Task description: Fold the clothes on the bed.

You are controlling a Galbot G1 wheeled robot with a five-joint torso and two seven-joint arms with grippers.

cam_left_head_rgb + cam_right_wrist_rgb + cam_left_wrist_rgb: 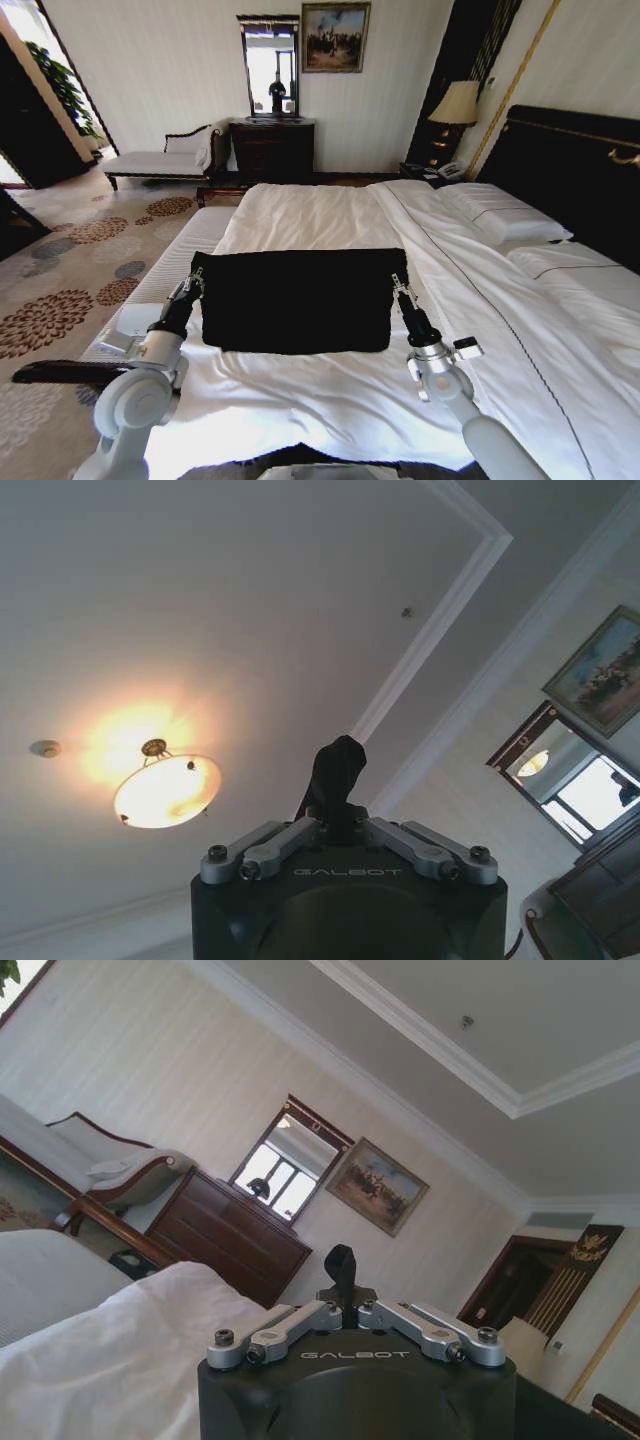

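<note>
Black cloth is pinched in both hands. The left hand (pixel 195 278) is closed on the upper left corner of the T-shirt (pixel 295 300), at about nine o'clock from the shirt's middle in the head view. In the left wrist view the fingers (pixel 342 1268) are pressed together with a tuft of dark fabric standing up between them. The right hand (pixel 400 285) is likewise shut on the shirt's right corner, at about three o'clock from the middle, and the right wrist view shows its fingers (pixel 335 780) meeting around a bunch of the same black cloth.

Between the two hands the shirt hangs as a wide, folded dark rectangle, held up above the white duvet of the bed (pixel 330 215). It is over the near half of the bed, close to the foot end.

Farther out on the bed, white pillows (pixel 505 215) rest at about two o'clock from the shirt, against the tall dark headboard (pixel 570 170). A lamp (pixel 455 105) with a pale shade stands past them by the wall. At twelve o'clock, beyond the bed, a dark wooden dresser (pixel 272 150) stands under a mirror (pixel 271 65), with a framed painting (pixel 335 36) beside it. A white-cushioned chaise (pixel 165 158) is at about ten o'clock, on a patterned carpet (pixel 70 260). A lit ceiling light (pixel 165 788) shows above the right hand.
</note>
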